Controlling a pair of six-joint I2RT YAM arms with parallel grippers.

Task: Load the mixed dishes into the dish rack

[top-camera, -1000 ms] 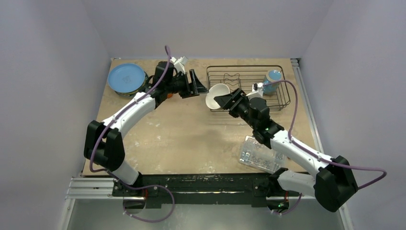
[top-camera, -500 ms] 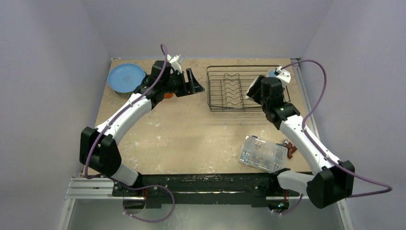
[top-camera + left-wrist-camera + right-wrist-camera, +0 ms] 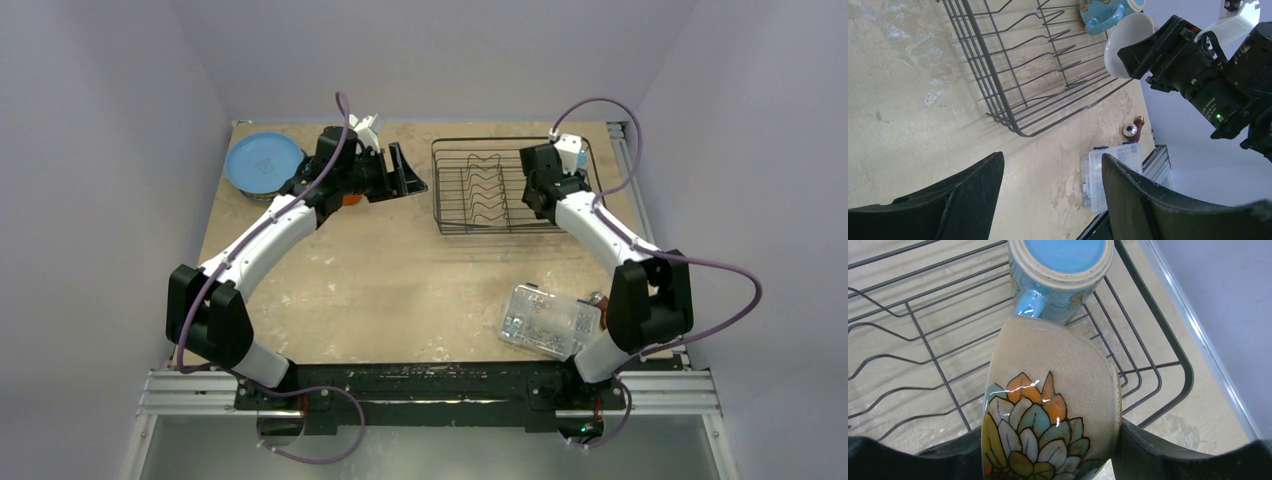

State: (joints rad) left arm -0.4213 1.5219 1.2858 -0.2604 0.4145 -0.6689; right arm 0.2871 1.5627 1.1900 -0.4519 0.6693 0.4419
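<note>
The black wire dish rack [image 3: 470, 210] stands at the back right, and it also shows in the right wrist view [image 3: 923, 365]. My right gripper [image 3: 1050, 450] is shut on the white bowl [image 3: 1048, 385], whose outside is painted with flowers. It holds the bowl tilted over the rack's right end, right beside the light-blue mug [image 3: 1060, 270] standing in the rack. In the left wrist view the bowl [image 3: 1125, 42] hangs from that gripper beside the mug [image 3: 1100, 15]. My left gripper [image 3: 405, 175] is open and empty, left of the rack. The blue plate [image 3: 265, 163] lies at the back left. The orange cup [image 3: 350, 198] peeks from under my left arm.
A clear plastic box [image 3: 548, 322] of small parts lies at the front right, with a small red and blue object [image 3: 600, 300] beside it. The right wall and a metal rail [image 3: 640, 230] run close past the rack. A dark rim shows under the blue plate.
My right arm has swung the bowl from the rack's front left corner to its right end beside the mug. My left gripper rose slightly, then stayed still.
</note>
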